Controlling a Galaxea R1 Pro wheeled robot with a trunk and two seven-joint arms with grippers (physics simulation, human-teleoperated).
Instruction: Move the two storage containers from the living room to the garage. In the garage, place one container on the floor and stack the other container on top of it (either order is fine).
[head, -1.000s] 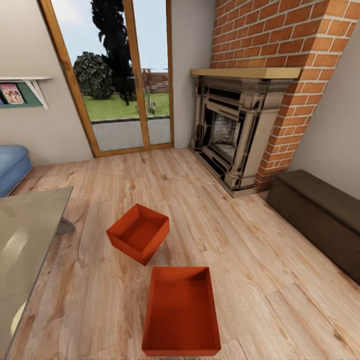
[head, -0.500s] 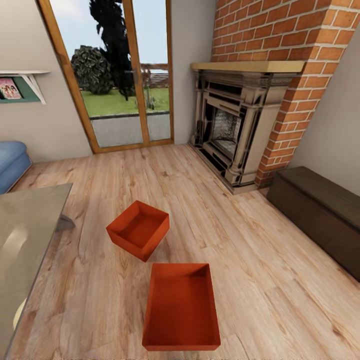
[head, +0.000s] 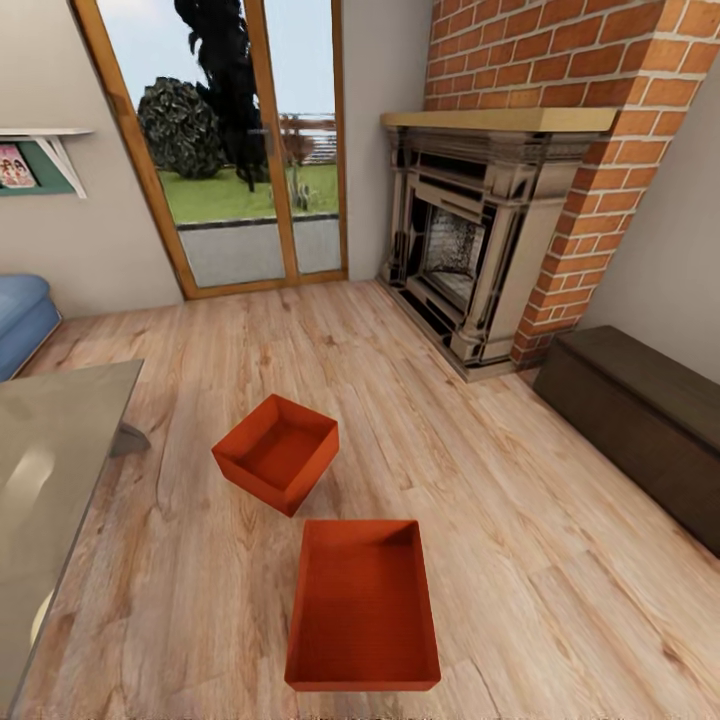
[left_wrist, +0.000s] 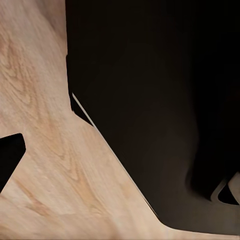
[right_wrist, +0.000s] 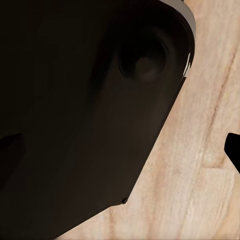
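On the living room's plank floor (head: 480, 500), the nearer storage container (head: 363, 605) lies at six o'clock of the head view, long axis toward twelve; the second storage container (head: 277, 465) sits skewed at eleven o'clock of it, just apart; neither claw's state nor nearer arm can be told.

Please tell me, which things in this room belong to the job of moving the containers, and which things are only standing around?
Belong to the job:
- nearer storage container, on the wood floor
- farther storage container, turned at an angle, apart from the first

Only standing around:
- brick fireplace
- dark bench
- blue sofa
- glass doors
- table
- wall shelf
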